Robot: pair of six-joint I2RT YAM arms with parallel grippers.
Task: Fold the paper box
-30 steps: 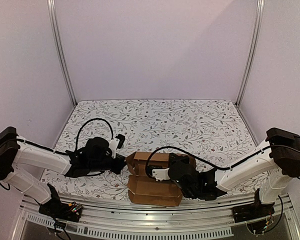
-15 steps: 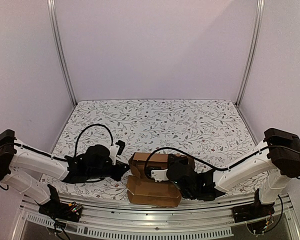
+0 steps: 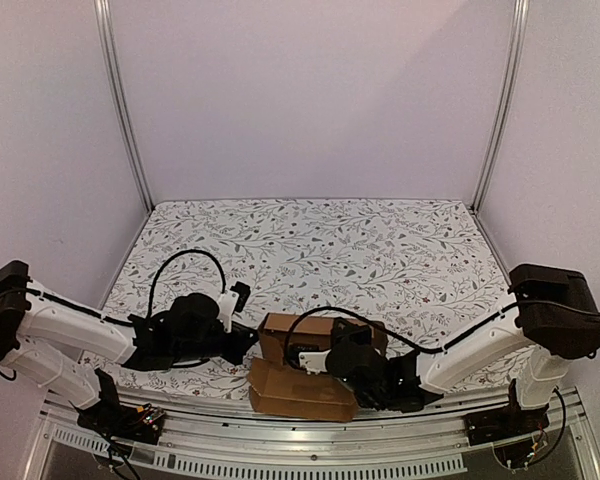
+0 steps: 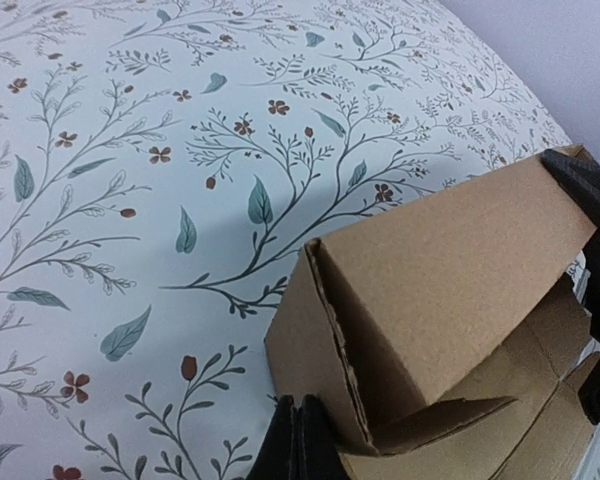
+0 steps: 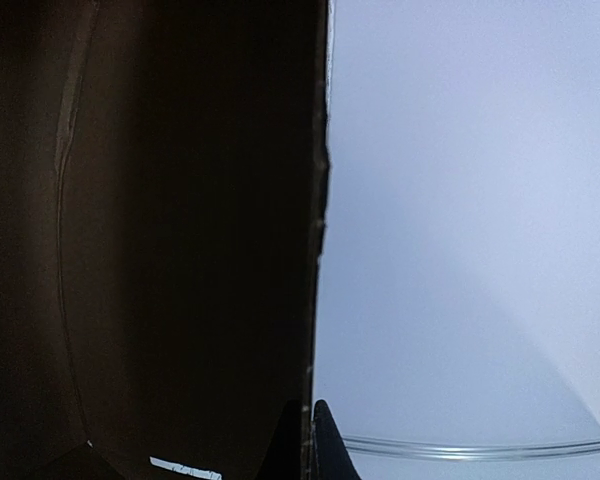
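The paper box [image 3: 302,388] is brown cardboard, partly folded, and lies near the table's front edge between the two arms. In the left wrist view the box [image 4: 450,270] shows an upright side panel and loose lower flaps. My left gripper [image 3: 248,343] is shut and empty, and its tips [image 4: 298,438] rest against the bottom edge of the box's left end panel. My right gripper [image 3: 330,365] is over the box's middle. In the right wrist view the right gripper [image 5: 308,440] is pinched on the thin edge of a box panel [image 5: 180,250], which fills the left half, dark.
The table wears a floral cloth [image 3: 320,240]. A metal rail [image 3: 310,435] runs along the near edge just in front of the box. Frame posts [image 3: 120,100] and pale walls close the sides and back.
The box has slid toward the near edge and slightly left, its front flap lower. Both arms have moved with it, nearer to the rail.
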